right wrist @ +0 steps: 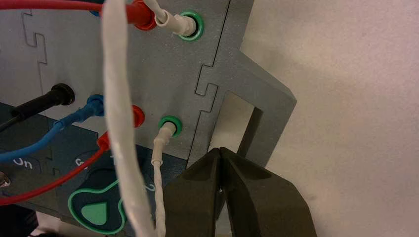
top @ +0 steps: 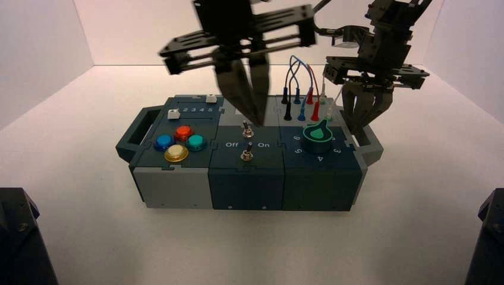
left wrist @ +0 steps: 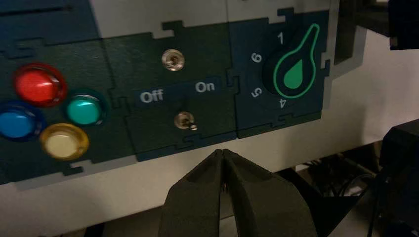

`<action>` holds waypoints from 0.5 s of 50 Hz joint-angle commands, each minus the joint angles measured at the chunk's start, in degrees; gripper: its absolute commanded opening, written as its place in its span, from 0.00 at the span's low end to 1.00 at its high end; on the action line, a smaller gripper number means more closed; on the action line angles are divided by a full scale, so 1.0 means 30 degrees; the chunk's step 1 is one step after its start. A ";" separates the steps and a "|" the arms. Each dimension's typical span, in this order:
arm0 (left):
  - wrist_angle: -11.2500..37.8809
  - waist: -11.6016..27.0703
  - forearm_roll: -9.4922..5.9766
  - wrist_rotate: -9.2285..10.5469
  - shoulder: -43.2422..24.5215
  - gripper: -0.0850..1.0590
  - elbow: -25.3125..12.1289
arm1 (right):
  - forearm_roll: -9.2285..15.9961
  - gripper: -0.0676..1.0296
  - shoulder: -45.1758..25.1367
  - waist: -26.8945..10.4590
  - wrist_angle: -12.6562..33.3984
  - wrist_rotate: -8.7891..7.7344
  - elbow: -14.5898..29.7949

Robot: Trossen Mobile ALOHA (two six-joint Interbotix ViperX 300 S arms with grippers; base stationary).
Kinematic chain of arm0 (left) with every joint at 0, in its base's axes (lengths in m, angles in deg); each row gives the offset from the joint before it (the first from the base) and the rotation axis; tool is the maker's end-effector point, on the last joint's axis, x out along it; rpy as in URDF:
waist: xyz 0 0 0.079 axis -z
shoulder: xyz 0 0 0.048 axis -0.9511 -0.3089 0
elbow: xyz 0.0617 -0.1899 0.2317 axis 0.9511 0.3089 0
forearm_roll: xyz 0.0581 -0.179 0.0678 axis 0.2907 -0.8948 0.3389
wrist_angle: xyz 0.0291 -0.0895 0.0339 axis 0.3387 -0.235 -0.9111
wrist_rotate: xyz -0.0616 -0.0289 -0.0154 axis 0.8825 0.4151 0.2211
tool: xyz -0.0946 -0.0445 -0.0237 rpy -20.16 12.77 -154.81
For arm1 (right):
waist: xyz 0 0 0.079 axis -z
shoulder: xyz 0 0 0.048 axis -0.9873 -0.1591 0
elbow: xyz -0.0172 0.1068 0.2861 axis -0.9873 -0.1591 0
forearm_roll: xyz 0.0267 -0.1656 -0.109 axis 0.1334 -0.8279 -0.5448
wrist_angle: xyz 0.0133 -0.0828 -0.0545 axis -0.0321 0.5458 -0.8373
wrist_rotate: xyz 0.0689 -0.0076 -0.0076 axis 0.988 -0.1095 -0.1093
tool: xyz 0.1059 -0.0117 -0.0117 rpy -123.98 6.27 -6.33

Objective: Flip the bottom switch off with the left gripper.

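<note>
The left gripper (top: pixel 255 116) hangs over the middle of the box (top: pixel 178 193) with its two long flat fingers pinched together into one point and nothing held between them, and that point sits just above the top toggle (top: pixel 246 127), at the far end of the dark centre panel. The bottom switch (top: pixel 245 154) is the nearer of the two toggles, toward the front edge of the box, so from the fingertip it lies forward along the same line the two switches make (the wrist camera shows this well: the closed tip (left wrist: pixel 223 155) and the bottom switch (left wrist: pixel 184 120) are apart, with bare panel between them). Between the toggles the panel is lettered "Off" on the side of the coloured push buttons (top: pixel 178 144) and "On" on the side of the green knob (top: pixel 318 132). I'd judge the tip must come toward the front and then push the short lever sideways, toward the buttons; which way the lever leans now I can't make out. Around the knob I can read 1, 6, 5 and 4. The right gripper (top: pixel 362 119) is also pressed shut and empty, parked at the box's right end by the handle, near the wires (top: pixel 300 74), and is clearly the farther arm.
</note>
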 commanded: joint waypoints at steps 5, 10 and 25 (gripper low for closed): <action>0.0234 0.0674 -0.0029 0.0264 -0.0850 0.05 -0.1582 | -0.0205 0.04 -0.0059 0.0410 -0.0029 -0.0176 0.0059; 0.0234 0.0820 0.0059 0.0352 -0.1348 0.05 -0.1582 | -0.0205 0.04 -0.0029 0.0381 -0.0029 -0.0205 0.0029; 0.0029 0.0820 0.0234 0.0352 -0.1670 0.05 -0.1084 | -0.0205 0.04 -0.0029 0.0293 0.0000 -0.0205 0.0029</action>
